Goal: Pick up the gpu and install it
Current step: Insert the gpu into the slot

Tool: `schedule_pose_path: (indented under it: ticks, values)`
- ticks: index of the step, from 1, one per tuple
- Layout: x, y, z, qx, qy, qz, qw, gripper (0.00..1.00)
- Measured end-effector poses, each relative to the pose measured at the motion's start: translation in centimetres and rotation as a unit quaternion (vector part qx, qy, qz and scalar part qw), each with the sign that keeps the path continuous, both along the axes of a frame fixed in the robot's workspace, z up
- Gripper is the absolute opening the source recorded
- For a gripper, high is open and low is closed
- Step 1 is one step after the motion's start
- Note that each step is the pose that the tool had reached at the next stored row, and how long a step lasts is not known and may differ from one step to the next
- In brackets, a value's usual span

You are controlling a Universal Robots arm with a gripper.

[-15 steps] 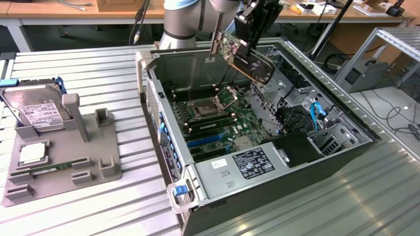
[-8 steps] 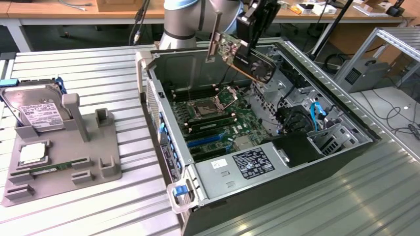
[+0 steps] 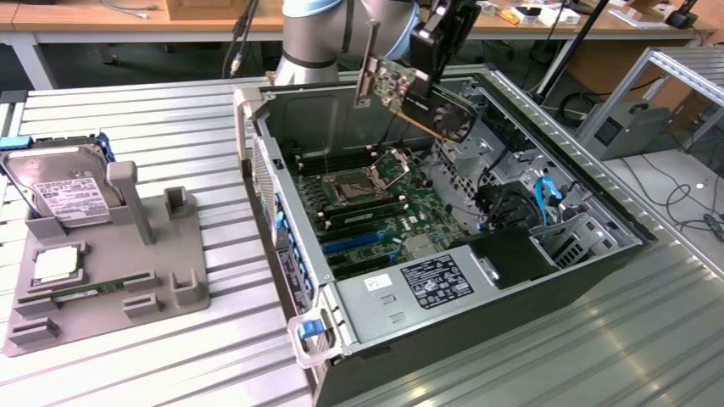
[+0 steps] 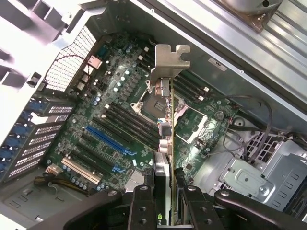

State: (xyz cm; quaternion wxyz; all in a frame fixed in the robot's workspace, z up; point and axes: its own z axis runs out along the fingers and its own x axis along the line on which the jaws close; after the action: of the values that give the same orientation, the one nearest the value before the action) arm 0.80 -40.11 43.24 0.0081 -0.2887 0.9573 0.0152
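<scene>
Slatted table (image 3: 169, 356) carries an open case (image 3: 328, 114) holding a motherboard (image 3: 391, 208); tool (image 4: 164, 192) clamps gpu (image 4: 169, 67).

**Open Above, Crowded at One End**

The grey-and-black metal computer case (image 3: 256, 136) lies on the slatted metal desk (image 3: 147, 119) with its upper face open. Over the green motherboard (image 3: 391, 212) the way down is free. There the green gpu card (image 3: 421, 100) with its silver bracket hangs clear of the board, clamped in the black end effector (image 3: 430, 85). Toward the exterior view's right, a grey metal drive cage (image 3: 569, 240), blue cables (image 3: 544, 197) and a black block (image 3: 515, 254) crowd the case. The case's walls hem the board in.
</scene>
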Motion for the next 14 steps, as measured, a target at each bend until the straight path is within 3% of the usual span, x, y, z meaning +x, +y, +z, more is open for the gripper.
schedule_pose_path:
  ticks: [8, 14]
  values:
    - [0.0, 0.0, -0.02, 0.0, 0.0, 0.032, 0.9995, 0.27]
    - [0.0, 0.0, -0.04, 0.0, 0.0, 0.06, 0.9982, 0.27]
